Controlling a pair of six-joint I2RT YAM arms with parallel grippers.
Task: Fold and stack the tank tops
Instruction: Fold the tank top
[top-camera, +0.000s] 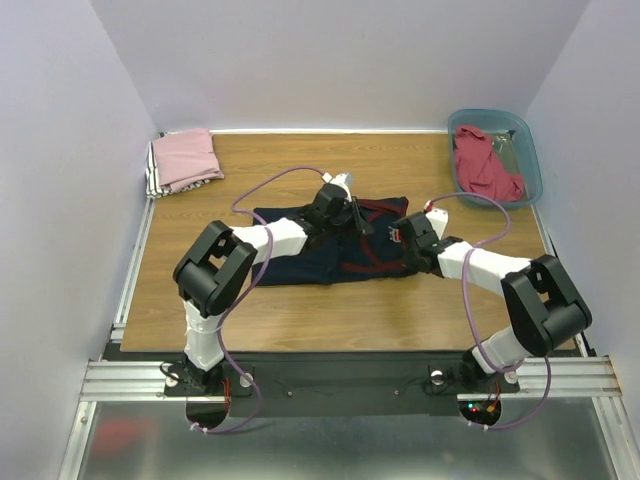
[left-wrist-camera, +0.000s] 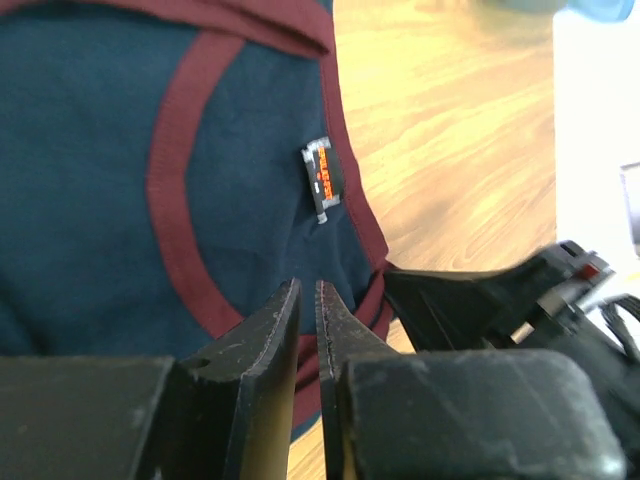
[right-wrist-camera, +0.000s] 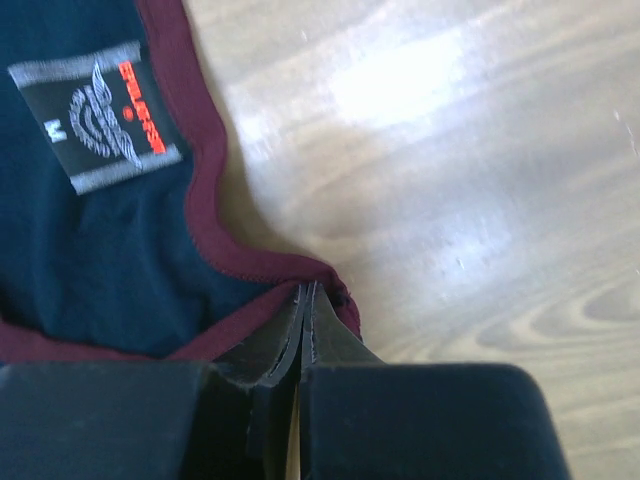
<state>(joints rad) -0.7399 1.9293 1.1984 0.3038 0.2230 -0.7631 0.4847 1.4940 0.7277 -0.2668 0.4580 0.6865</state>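
Observation:
The navy jersey (top-camera: 320, 255) with maroon trim lies spread on the middle of the wooden table. My right gripper (top-camera: 402, 232) is at its right edge. The right wrist view shows that gripper (right-wrist-camera: 305, 288) shut on a maroon-trimmed corner of the jersey (right-wrist-camera: 90, 240), close to the table. My left gripper (top-camera: 345, 208) hangs over the jersey's far edge. In the left wrist view it (left-wrist-camera: 308, 285) stands a narrow slit open above the jersey (left-wrist-camera: 80, 200), with nothing between its fingers. A folded pink tank top (top-camera: 185, 158) lies at the far left corner. A red one (top-camera: 485, 165) is in the bin.
The teal plastic bin (top-camera: 530, 150) stands at the far right corner. A striped cloth (top-camera: 155, 182) shows under the pink top. My right arm (left-wrist-camera: 500, 300) shows close beside the left gripper. A black brand label (left-wrist-camera: 323, 178) is sewn near the jersey's trim.

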